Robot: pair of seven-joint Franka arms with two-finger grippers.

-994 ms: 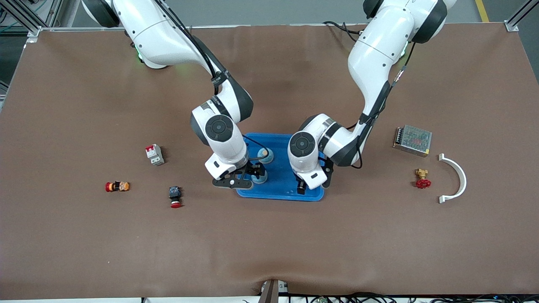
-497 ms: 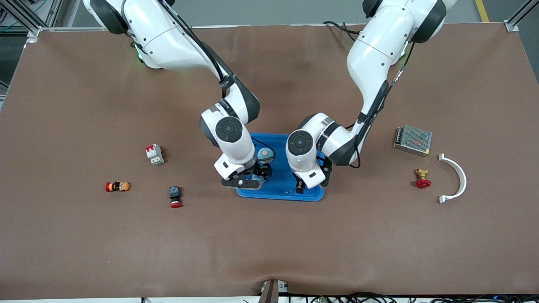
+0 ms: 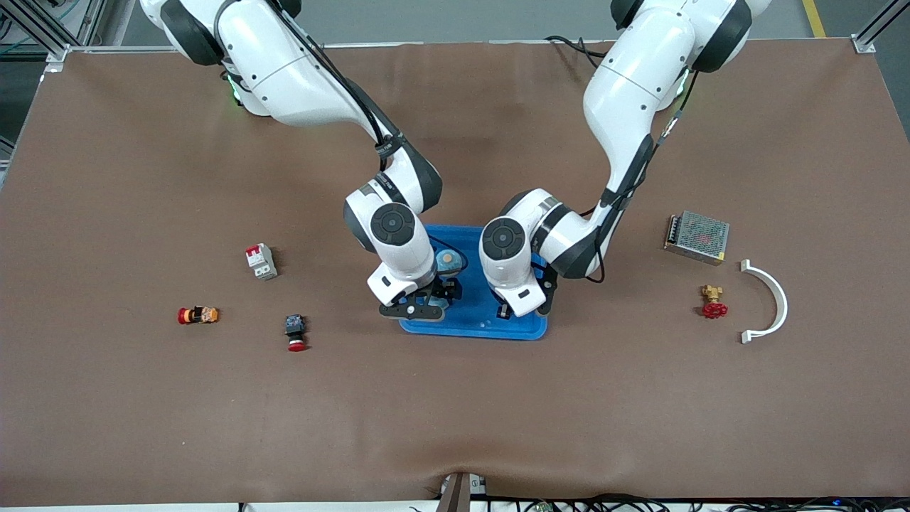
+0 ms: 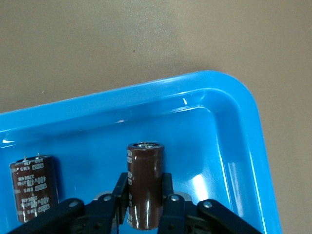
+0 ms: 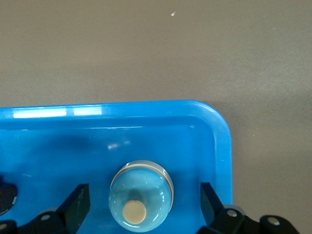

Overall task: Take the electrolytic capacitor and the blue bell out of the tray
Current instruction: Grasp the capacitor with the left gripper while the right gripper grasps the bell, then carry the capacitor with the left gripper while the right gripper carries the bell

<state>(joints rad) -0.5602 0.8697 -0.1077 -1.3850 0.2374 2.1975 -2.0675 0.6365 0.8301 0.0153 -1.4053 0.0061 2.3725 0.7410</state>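
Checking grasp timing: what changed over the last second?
Left end effector shut on the brown cylindrical capacitor lying on its side in the blue plastic tray. Right end effector shifted along the tray, open astride the pale-blue domed bell. Second capacitor unmoved.

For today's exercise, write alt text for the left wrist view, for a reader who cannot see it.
The left gripper is shut on a brown capacitor lying on its side inside a blue tray. A second brown capacitor lies in the tray beside it, apart from the gripper. Brown table shows past the tray's rim.
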